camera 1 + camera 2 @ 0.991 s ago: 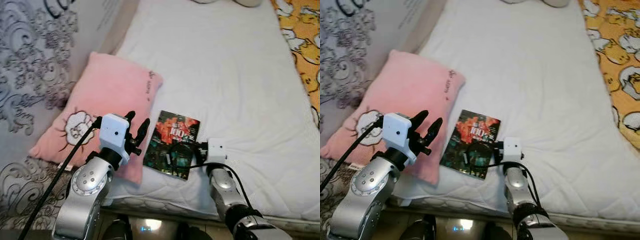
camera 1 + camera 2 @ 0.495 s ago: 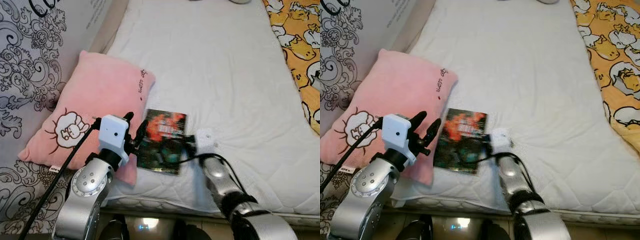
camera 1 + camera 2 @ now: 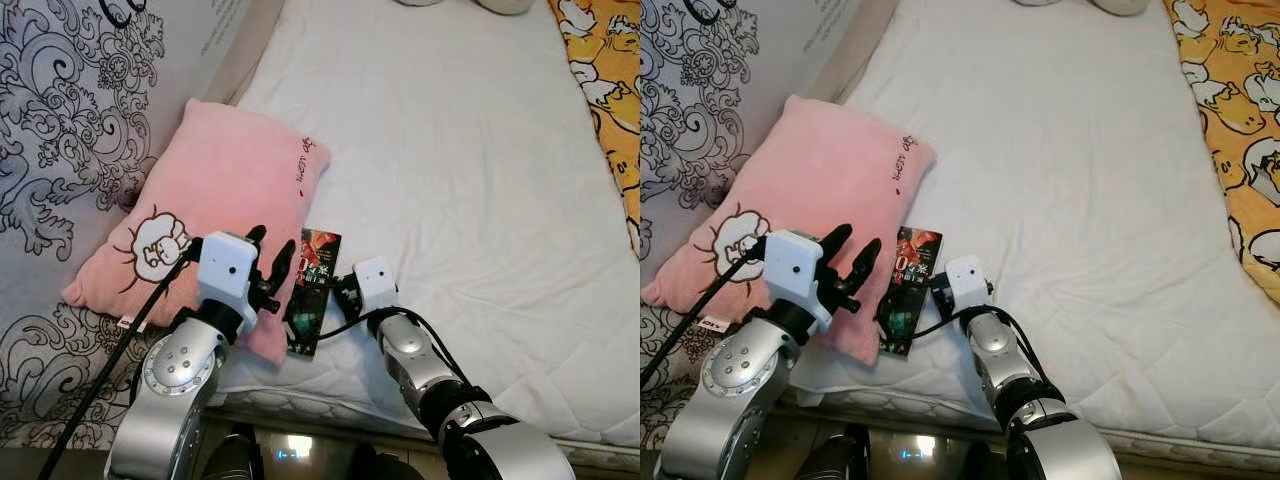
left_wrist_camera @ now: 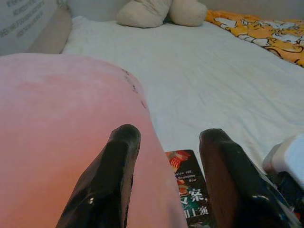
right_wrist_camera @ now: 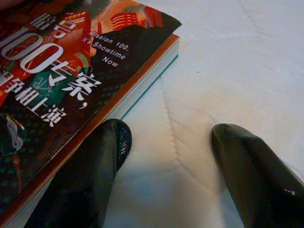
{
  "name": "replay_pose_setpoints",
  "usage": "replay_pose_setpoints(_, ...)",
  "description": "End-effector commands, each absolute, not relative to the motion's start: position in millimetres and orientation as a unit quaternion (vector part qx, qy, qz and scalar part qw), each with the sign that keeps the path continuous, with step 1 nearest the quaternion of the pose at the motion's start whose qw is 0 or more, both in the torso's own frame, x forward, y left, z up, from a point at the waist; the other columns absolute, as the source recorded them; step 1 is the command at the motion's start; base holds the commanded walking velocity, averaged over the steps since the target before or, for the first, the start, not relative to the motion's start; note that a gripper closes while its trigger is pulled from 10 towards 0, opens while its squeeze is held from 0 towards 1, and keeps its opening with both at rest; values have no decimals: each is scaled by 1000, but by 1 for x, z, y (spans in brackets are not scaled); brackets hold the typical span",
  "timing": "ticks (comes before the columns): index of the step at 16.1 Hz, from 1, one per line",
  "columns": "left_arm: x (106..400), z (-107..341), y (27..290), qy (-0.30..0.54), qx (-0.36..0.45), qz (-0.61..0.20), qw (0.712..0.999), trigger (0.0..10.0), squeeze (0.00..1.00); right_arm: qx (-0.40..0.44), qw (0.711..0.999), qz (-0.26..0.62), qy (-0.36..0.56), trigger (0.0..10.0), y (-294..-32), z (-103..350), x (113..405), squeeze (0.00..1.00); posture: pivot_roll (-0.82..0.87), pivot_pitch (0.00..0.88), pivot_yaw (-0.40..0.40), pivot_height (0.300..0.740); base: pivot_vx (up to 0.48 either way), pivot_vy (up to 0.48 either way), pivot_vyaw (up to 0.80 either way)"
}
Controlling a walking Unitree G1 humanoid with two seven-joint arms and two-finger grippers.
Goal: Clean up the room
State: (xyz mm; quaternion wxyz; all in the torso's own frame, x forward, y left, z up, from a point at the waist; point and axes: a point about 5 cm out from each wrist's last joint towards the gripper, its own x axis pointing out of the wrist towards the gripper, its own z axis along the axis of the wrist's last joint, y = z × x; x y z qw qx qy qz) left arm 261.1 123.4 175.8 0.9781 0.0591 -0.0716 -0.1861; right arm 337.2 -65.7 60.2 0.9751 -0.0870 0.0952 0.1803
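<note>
The right gripper (image 5: 166, 156) has its two black fingers spread, tips resting on the white quilted mattress (image 3: 470, 170); one finger (image 5: 95, 161) lies against the long edge of a paperback book (image 5: 57, 95) with a dark red and green cover, the other on bare sheet beside it. The book (image 3: 313, 288) lies wedged between this gripper and a pink pillow (image 3: 215, 205), close to the mattress's near edge. The left gripper (image 4: 166, 166) hovers with fingers spread over the pillow's corner, the book just beyond its tips. Past both grippers the mattress is open and white. Farther off lie a yellow duck-print blanket (image 3: 1240, 110) and a beige plush toy (image 4: 156, 12).
</note>
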Motion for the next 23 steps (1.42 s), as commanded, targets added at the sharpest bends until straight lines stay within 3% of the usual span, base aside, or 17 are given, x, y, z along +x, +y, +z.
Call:
replay_pose_setpoints(1,260,173,121,-70,60,-187,978,10000,0,-108,972,175,110,10000,-72,52,333,0,333,279,-86,740,0,0,0)
replay_pose_setpoints(3,260,174,121,-71,59,-187,978,10000,0,-110,974,166,107,10000,-77,52,334,0,333,279,-86,740,0,0,0)
replay_pose_setpoints(8,266,171,112,-72,63,-201,975,10000,0,-70,993,74,-60,10000,-117,84,328,0,304,220,-99,740,0,0,0)
replay_pose_setpoints(10,266,153,117,-36,44,-195,979,10000,0,-95,992,-3,-80,10000,-160,81,292,0,261,187,-97,740,0,0,0)
replay_pose_setpoints(12,272,126,110,6,44,-212,976,10000,0,-120,990,-58,-33,10000,-196,60,246,0,201,174,-89,740,0,0,0)
replay_pose_setpoints(14,296,95,96,39,77,-221,972,10000,0,-128,989,-79,14,10000,-211,41,208,0,139,186,-86,740,0,0,0)
replay_pose_setpoints(16,324,92,76,46,88,-219,971,10000,0,-130,987,-77,52,10000,-211,36,184,0,78,200,-84,740,0,0,0)
replay_pose_setpoints(20,351,109,51,20,123,-211,970,10000,0,-137,988,-54,53,10000,-200,46,172,0,0,220,-65,740,0,0,0)
replay_pose_setpoints(23,354,134,39,-90,194,-206,955,10000,0,-142,987,-45,65,10000,-194,50,163,0,4,220,-51,740,0,0,0)
